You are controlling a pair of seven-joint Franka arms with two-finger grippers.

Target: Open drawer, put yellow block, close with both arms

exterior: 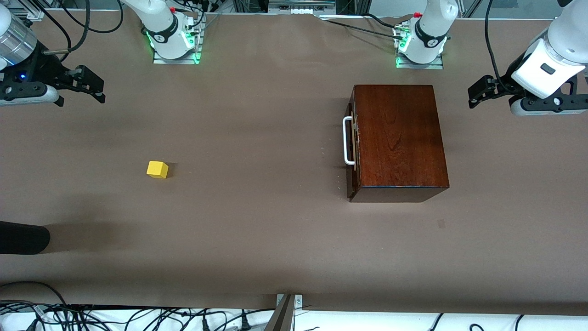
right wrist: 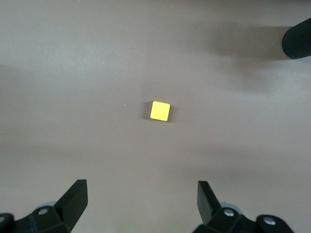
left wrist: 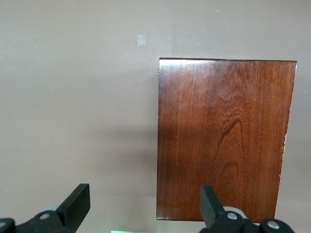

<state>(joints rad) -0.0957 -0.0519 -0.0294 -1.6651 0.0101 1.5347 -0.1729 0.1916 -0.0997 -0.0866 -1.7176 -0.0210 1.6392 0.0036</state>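
under the left gripper [left wrist: 141, 213], jaws wide and empty, sits the box [exterior: 397, 138]; its drawer [exterior: 351, 142] is shut, handle [exterior: 347, 140] facing the right arm's end. the block [right wrist: 160, 111] lies on the tabletop [exterior: 257, 230] below the right gripper [right wrist: 141, 211], jaws also wide.

Even, fairly bright overhead light covers the brown table [exterior: 257, 115]. Soft shadows fall beside the yellow block [exterior: 157, 169] and the wooden box [exterior: 397, 138], whose glossy top shows mild sheen. All views are sharp, without visible distortion.
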